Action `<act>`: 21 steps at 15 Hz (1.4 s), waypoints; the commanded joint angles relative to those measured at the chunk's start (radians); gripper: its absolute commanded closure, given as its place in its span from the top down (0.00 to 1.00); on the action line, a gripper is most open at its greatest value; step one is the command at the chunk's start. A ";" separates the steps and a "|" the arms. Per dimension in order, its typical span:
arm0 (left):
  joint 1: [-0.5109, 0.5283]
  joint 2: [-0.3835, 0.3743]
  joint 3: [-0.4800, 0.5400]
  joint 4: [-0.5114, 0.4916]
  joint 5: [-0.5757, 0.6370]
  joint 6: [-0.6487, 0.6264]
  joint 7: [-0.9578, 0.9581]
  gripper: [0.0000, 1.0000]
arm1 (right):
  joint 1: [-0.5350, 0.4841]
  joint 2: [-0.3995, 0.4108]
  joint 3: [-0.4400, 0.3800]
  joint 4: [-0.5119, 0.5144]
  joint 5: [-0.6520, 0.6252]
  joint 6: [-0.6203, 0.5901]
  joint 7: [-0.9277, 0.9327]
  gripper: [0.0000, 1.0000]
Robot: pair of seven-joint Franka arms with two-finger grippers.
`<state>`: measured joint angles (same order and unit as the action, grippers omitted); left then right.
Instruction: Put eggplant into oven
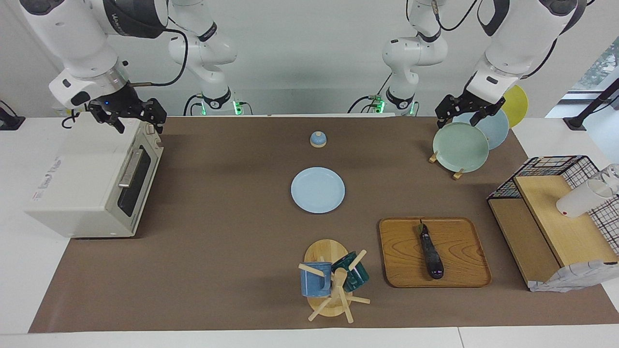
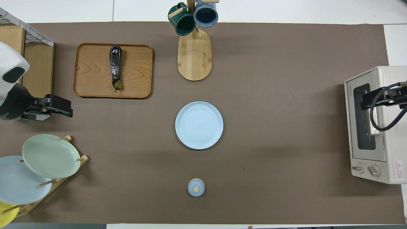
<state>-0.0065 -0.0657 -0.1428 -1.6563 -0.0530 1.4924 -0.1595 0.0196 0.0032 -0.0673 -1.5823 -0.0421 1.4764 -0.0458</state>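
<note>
Eggplant [image 1: 431, 253]: slim, glossy, dark purple-black, lying flat on a rounded rectangular wooden tray [image 1: 459, 232] toward the left arm's end of the tabletop [image 1: 217, 217], well out from the robots. Long axis runs roughly 12 to 6 in the overhead view, stem at 6, pointing back toward the robots.

Left gripper [image 1: 465, 112] hangs over the mat between the tray and the wooden plate rack [image 1: 444, 159] with its pale green, pale blue and yellow plates; in the overhead view the eggplant lies at about 1 o'clock from it. Jaws appear wide apart and hold nothing. This arm is clearly the nearer one, and a crosswise grip on the eggplant's middle looks the natural approach.

Right gripper [image 1: 130, 115] sits over the top of the boxy cream-white toaster oven [image 1: 92, 188] at the right arm's end; jaws appear apart, empty. Oven door looks closed, so it likely needs opening first.

Between tray and oven: a round light blue plate [image 1: 317, 190] mid-tabletop, a wooden mug tree [image 1: 333, 285] with a blue and a green mug, a small blue knobbed lid [image 1: 317, 139]. Brown mat surface and broad open room for the carry across. A wire-and-wood shelf [image 1: 556, 217] stands beside the tray.
</note>
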 commanded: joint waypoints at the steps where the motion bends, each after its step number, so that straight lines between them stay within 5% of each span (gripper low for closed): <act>1: 0.017 -0.003 -0.012 0.000 -0.005 0.008 0.000 1.00 | 0.002 -0.017 -0.006 -0.019 0.024 0.021 0.020 1.00; 10: 0.005 -0.003 -0.014 -0.008 -0.005 0.049 -0.012 1.00 | 0.006 -0.019 -0.002 -0.025 0.024 0.048 0.017 1.00; 12: 0.003 -0.002 -0.014 -0.013 -0.005 0.090 -0.015 1.00 | 0.006 -0.019 0.000 -0.039 0.022 0.093 0.006 0.26; 13: 0.005 -0.003 -0.014 -0.017 -0.005 0.107 -0.014 1.00 | 0.006 -0.019 0.000 -0.041 0.024 0.090 -0.006 0.00; 17: 0.013 0.026 -0.015 -0.008 -0.007 0.141 -0.005 1.00 | -0.001 -0.049 -0.002 -0.114 0.007 0.139 -0.009 0.00; 21: 0.013 0.153 -0.017 0.043 -0.004 0.190 0.024 1.00 | -0.009 -0.066 -0.003 -0.215 0.002 0.226 0.049 0.00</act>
<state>-0.0065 0.0062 -0.1511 -1.6560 -0.0531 1.6522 -0.1574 0.0200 -0.0162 -0.0696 -1.6919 -0.0423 1.6338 -0.0271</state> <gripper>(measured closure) 0.000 0.991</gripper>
